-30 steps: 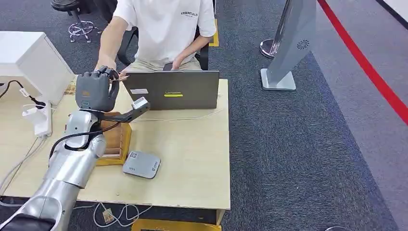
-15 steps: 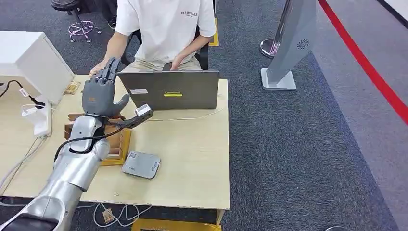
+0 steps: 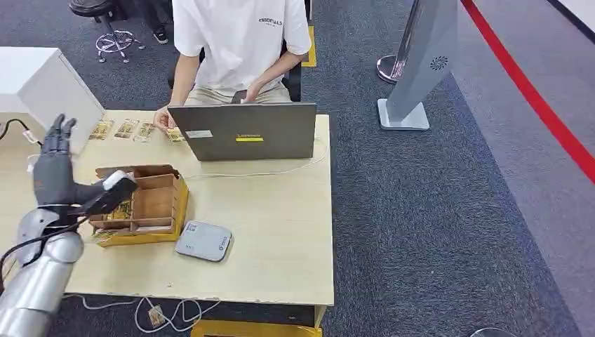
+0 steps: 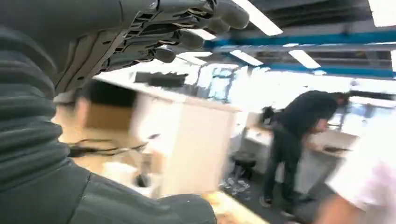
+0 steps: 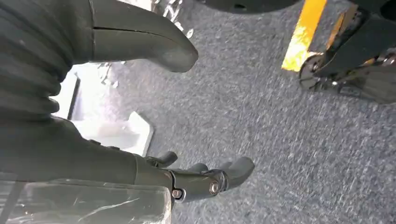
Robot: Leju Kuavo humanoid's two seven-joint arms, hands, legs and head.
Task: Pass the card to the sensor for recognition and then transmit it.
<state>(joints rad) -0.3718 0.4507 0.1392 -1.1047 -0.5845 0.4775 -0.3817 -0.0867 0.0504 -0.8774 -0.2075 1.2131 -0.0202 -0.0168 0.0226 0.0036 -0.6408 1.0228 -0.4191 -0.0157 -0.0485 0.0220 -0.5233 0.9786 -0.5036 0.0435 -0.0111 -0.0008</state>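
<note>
My left hand (image 3: 53,167) is raised over the table's left side with fingers spread upright and nothing in it; its fingers (image 4: 182,28) are splayed in the left wrist view too. Just to its right stands the wooden card box (image 3: 158,203) with cards inside. The grey sensor (image 3: 205,241) lies flat to the right of the box. Several cards (image 3: 126,128) lie in a row at the table's far edge. The person's hand (image 3: 164,120) rests by the card (image 3: 176,135) nearest the laptop. My right hand (image 5: 116,158) hangs open above carpet.
A person in a white shirt (image 3: 242,42) sits behind the open laptop (image 3: 242,131) at the far edge. A white cabinet (image 3: 42,81) stands at the left. A white cable (image 3: 281,170) runs across the table (image 3: 281,232). A grey stand (image 3: 421,70) rises right of the table.
My left hand let go of the card at the person's hand, opened, and drew back left and toward me. The person's hand now rests by a card on the table.
</note>
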